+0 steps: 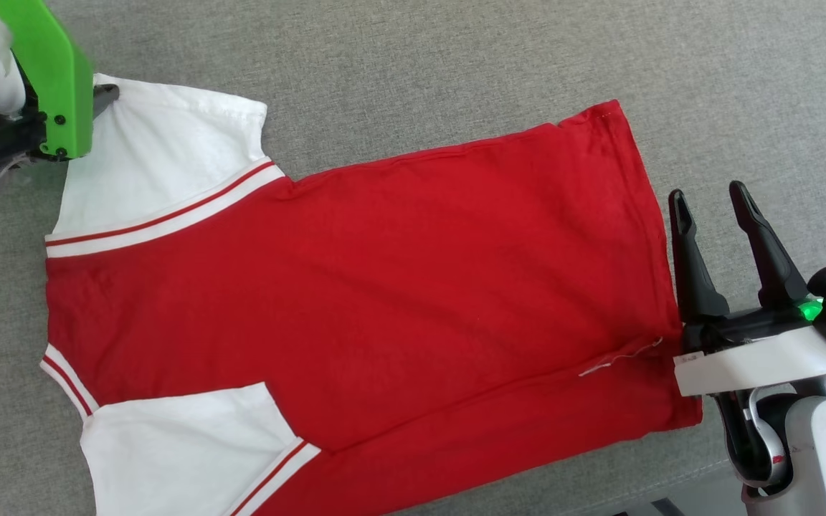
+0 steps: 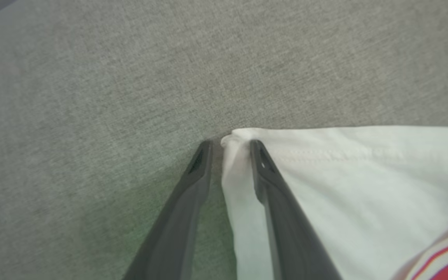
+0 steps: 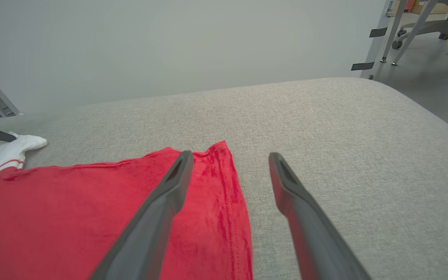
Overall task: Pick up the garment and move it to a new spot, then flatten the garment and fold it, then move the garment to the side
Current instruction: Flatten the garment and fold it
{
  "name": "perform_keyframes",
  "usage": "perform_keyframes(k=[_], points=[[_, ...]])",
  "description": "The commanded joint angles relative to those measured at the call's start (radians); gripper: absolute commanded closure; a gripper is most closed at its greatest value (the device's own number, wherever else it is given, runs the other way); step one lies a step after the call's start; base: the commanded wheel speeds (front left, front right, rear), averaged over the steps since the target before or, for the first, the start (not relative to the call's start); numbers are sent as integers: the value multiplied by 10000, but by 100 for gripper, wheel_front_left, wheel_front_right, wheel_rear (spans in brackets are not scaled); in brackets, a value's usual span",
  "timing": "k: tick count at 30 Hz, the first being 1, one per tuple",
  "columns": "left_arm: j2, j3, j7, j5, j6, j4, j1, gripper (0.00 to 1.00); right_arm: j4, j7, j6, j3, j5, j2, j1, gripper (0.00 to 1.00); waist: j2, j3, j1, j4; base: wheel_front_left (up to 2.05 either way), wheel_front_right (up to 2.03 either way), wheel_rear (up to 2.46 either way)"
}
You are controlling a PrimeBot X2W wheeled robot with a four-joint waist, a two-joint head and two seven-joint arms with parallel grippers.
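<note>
The red soft-fabric T-shirt with white short sleeves and red-white striped trim [image 1: 355, 287] lies on the grey woven cloth surface [image 1: 456, 64] with its near side and near sleeve folded over onto the body, a plain red face up.

The left gripper [image 2: 228, 149] has its two long dark fingers partly apart around the outer corner of one white sleeve [image 2: 364, 175]. The bunched corner sits between the tips, against the inner face of the finger [image 2: 282, 202] that lies over the sleeve. The other finger [image 2: 185, 202] is over grey cloth, with a thin strip of grey between it and the fabric. The corner looks unclamped, though the wrist view is too soft to be sure.

The right gripper [image 1: 708, 193] is spread wide and grasps nothing. It sits at the shirt's bottom hem [image 3: 228, 186], which runs between the two fingers. One finger is over the red cloth just inside the hem, the other over the grey surface just beyond it.
</note>
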Motion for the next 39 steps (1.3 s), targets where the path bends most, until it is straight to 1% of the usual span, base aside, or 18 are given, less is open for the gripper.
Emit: perform_keyframes(k=[1,9,12,14,16,19,22,24,29,35,37,39], points=[[-241,-328,225,-82,-26,116,538,100,25,-64,-6,-68,78,-9,-116,0,-1,-33,-1,62,0,0,0],[-532,-60,-1274,-190,-7,-24,876,100,157,251,-6,-159,-29,-174,-94,0,-1,-661,-1,433,0,0,0],[-803,243,-2159,-343,172,-203,1090,100,169,479,-6,-205,-56,-385,22,0,-1,-1092,-1,676,0,0,0],[-967,364,-2552,-493,178,-442,1343,100,127,653,-6,-321,-46,-451,130,0,-1,-1375,-1,837,0,0,0],[-989,387,-2815,-512,197,-723,1584,100,85,825,-6,-422,-44,-493,232,0,-1,-1617,-1,977,0,0,0],[-871,387,-3157,-444,344,-1330,1996,100,62,1305,-6,-565,-69,-680,430,0,-1,-1970,-1,1232,0,0,0],[-653,232,-3570,-2,730,-2148,2381,100,109,2171,-6,-722,-85,-981,617,0,-1,-2197,-1,1480,0,0,0],[-627,185,-3539,-105,852,-2800,2776,100,60,2709,-6,-811,-19,-1182,630,0,-1,-2286,-1,1630,0,0,0],[-133,131,-3422,-38,1387,-4500,3473,100,-121,4378,-6,-727,199,-1931,345,0,-1,-2272,-1,1964,0,0,0],[433,329,-3466,-8,2088,-6454,4068,100,-88,6405,-6,-467,896,-2790,-926,0,-1,-1826,-1,2295,0,0,0],[596,401,-3468,24,2278,-6974,4167,100,175,7121,-6,-355,994,-3072,-1398,0,-1,-1626,-1,2406,0,0,0],[731,459,-3483,67,2436,-7404,4248,100,537,7798,-6,-271,1228,-3181,-1868,0,-1,-1460,-1,2507,0,0,0]])
